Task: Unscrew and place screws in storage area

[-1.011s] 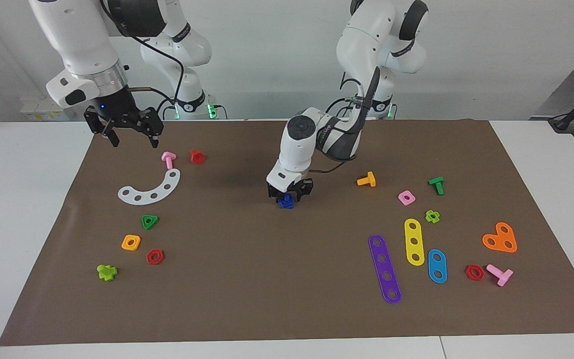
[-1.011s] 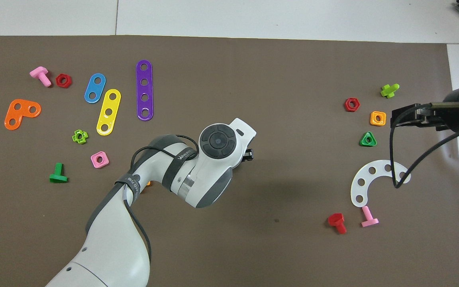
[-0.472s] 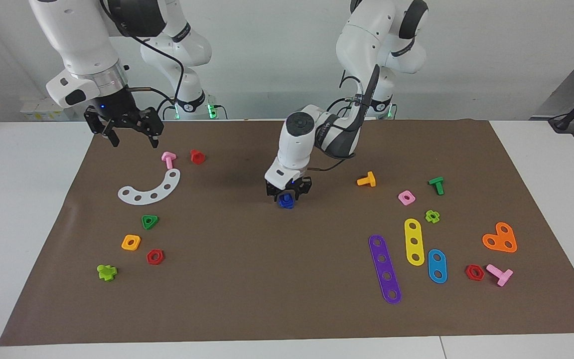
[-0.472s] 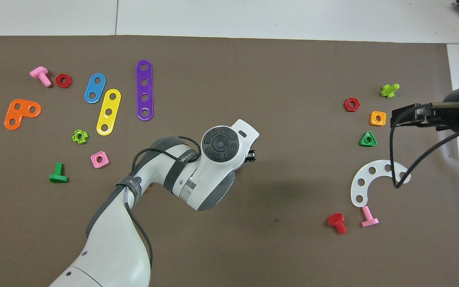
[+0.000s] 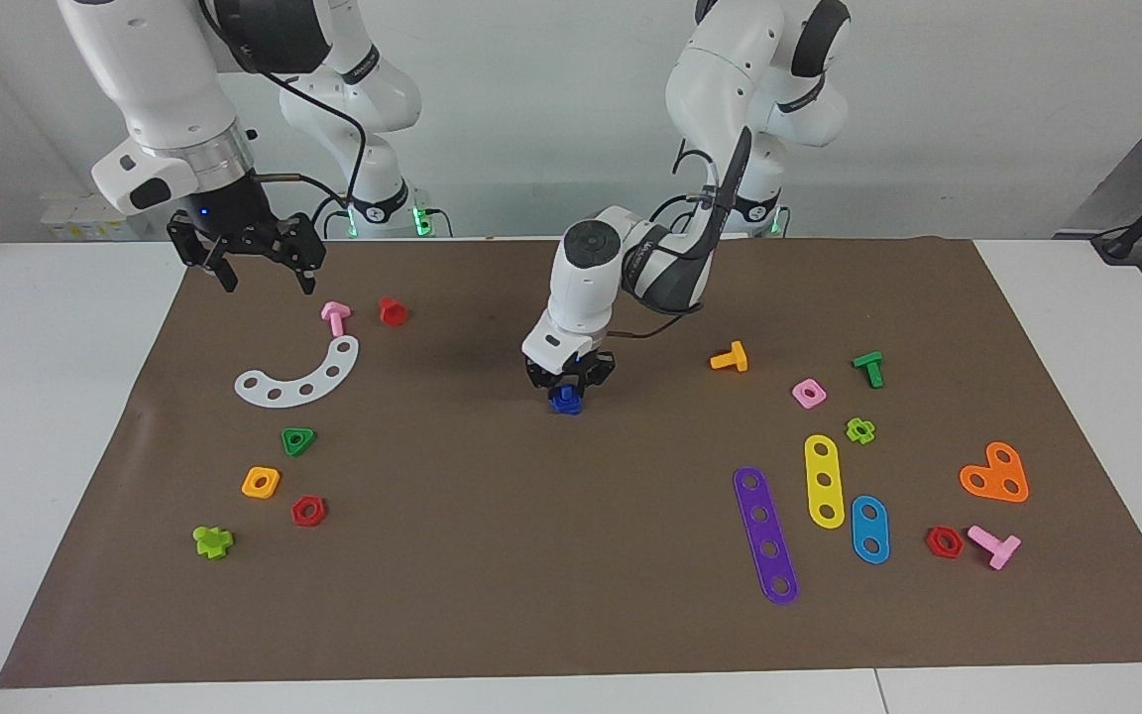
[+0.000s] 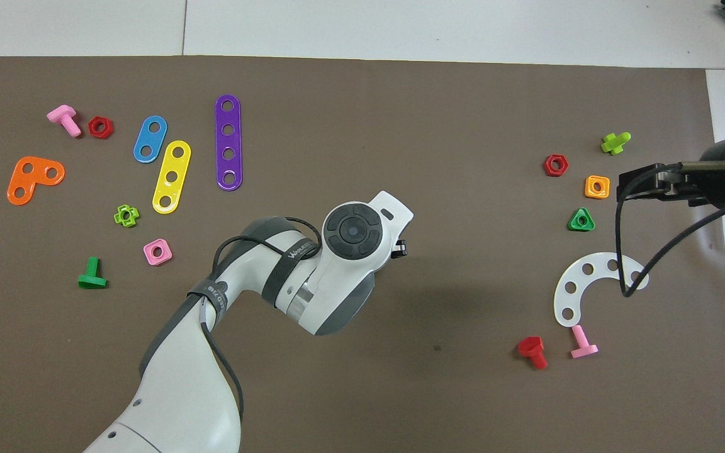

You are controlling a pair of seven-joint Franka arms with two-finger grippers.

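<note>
Left gripper (image 5: 568, 382), at frame centre, pinches the blue screw (image 5: 564, 400); the storage area (image 5: 279, 412) lies well toward frame left.

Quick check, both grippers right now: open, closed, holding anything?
Left gripper: closed on the dark-blue screw, mid-mat.
Right gripper: open, empty, waiting above the mat's edge near the orange square nut.

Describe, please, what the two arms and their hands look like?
Both arms have glossy white shells with dark grey joint bands and black cables clipped alongside. The left hand and right hand are black, each under a white wrist block; the right wrist carries a silver ring.
</note>
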